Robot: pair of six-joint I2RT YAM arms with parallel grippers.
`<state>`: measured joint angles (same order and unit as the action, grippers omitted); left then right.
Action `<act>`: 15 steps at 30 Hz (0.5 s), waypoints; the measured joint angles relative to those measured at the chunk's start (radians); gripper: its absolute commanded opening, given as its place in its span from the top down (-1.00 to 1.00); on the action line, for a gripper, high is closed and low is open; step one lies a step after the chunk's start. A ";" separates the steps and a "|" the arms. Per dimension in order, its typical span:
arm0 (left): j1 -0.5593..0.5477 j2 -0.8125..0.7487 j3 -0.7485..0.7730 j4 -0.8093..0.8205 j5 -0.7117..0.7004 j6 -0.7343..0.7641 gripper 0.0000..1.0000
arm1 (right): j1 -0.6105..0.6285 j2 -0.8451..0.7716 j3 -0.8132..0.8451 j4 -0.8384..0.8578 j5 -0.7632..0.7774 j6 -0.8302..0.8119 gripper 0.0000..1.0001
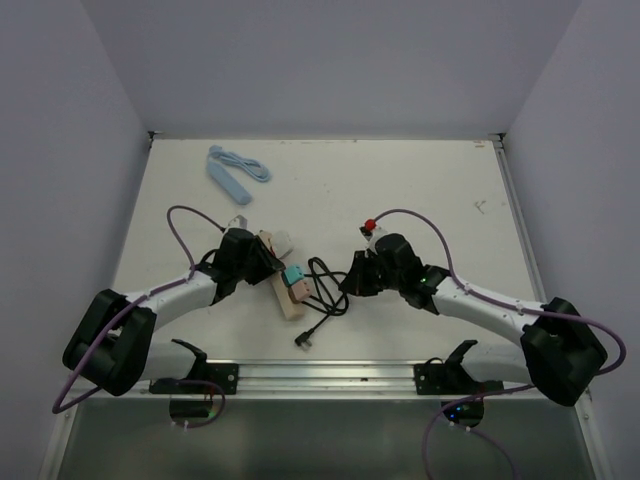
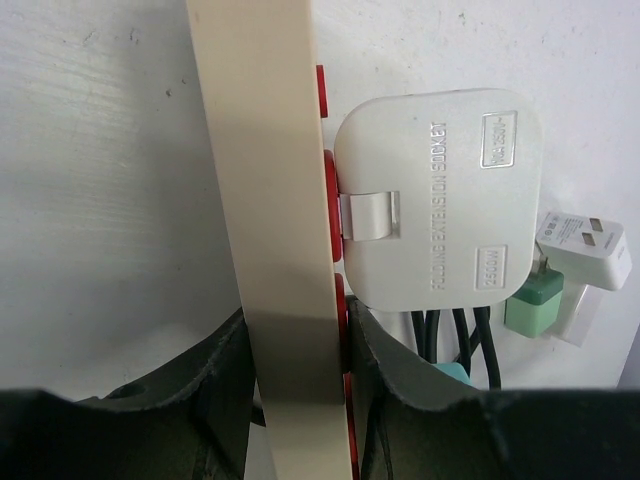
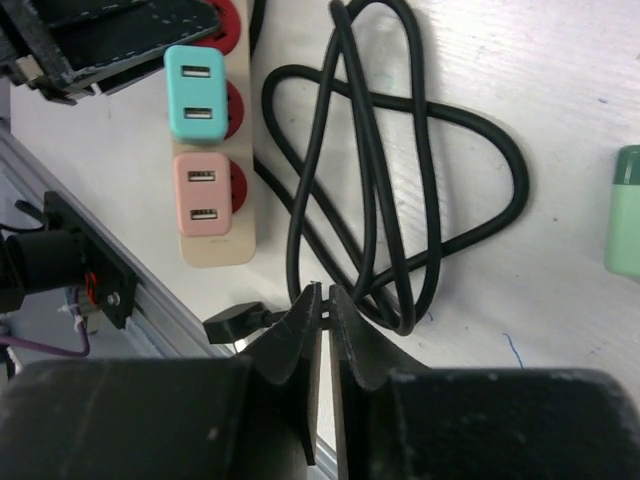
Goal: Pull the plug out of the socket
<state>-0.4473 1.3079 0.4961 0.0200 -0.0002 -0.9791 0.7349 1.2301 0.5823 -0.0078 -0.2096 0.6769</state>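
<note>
Grey walls [image 1: 330, 60] enclose white table [image 1: 420, 190] bearing socket strip [image 1: 291, 305].

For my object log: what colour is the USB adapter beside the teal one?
The adapter is pink; right wrist view shows it best.

The cream socket strip [image 2: 270, 200] ran up the middle of the frame, seen edge-on, with the left gripper [image 2: 295, 345] clamped on its lower part, one dark finger [image 2: 215, 375] against each side. Red parts [image 2: 328, 170] lined its right edge. A white block [image 2: 440, 195] (embossed lettering, too awkward to read fully) sat against that edge. Black cables [image 2: 440, 335] hung below the block. A green adapter [image 2: 533, 300] and a white plug [image 2: 585, 245] lay together further right on the white table [image 2: 100, 150].
</note>
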 measured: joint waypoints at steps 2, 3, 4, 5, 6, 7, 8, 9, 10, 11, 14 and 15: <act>0.000 0.000 -0.002 0.006 0.000 0.005 1.00 | 0.005 0.006 0.011 0.003 -0.018 0.012 0.35; 0.000 0.000 -0.003 0.009 0.001 0.007 1.00 | 0.013 0.010 0.018 0.006 -0.026 0.015 0.12; 0.000 -0.001 -0.003 0.011 0.002 0.011 1.00 | 0.019 0.012 0.025 0.008 -0.031 0.022 0.03; 0.000 -0.001 -0.003 0.013 0.003 0.016 1.00 | 0.027 0.016 0.034 0.013 -0.040 0.025 -0.05; 0.000 -0.001 -0.004 0.015 0.004 0.020 1.00 | 0.036 0.022 0.044 0.017 -0.047 0.028 -0.17; 0.000 -0.001 -0.004 0.017 0.005 0.023 1.00 | 0.046 0.031 0.058 0.020 -0.053 0.033 -0.21; 0.000 -0.001 -0.006 0.021 0.007 0.026 1.00 | 0.053 0.045 0.072 0.024 -0.060 0.038 -0.23; 0.000 -0.001 -0.009 0.027 0.008 0.027 1.00 | 0.061 0.063 0.090 0.027 -0.069 0.042 -0.27; 0.000 -0.001 -0.013 0.037 0.011 0.029 1.00 | 0.069 0.087 0.109 0.032 -0.074 0.047 -0.30; 0.001 -0.001 -0.017 0.046 0.014 0.030 1.00 | 0.076 0.111 0.127 0.039 -0.077 0.053 -0.32; 0.002 -0.001 -0.031 0.078 0.022 0.031 1.00 | 0.094 0.181 0.167 0.061 -0.095 0.075 -0.36; 0.002 -0.001 -0.034 0.085 0.023 0.031 1.00 | 0.099 0.206 0.176 0.069 -0.098 0.084 -0.36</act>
<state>-0.4450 1.3067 0.4618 0.1051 0.0231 -0.9478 0.8341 1.4357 0.7586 0.0616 -0.3077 0.7605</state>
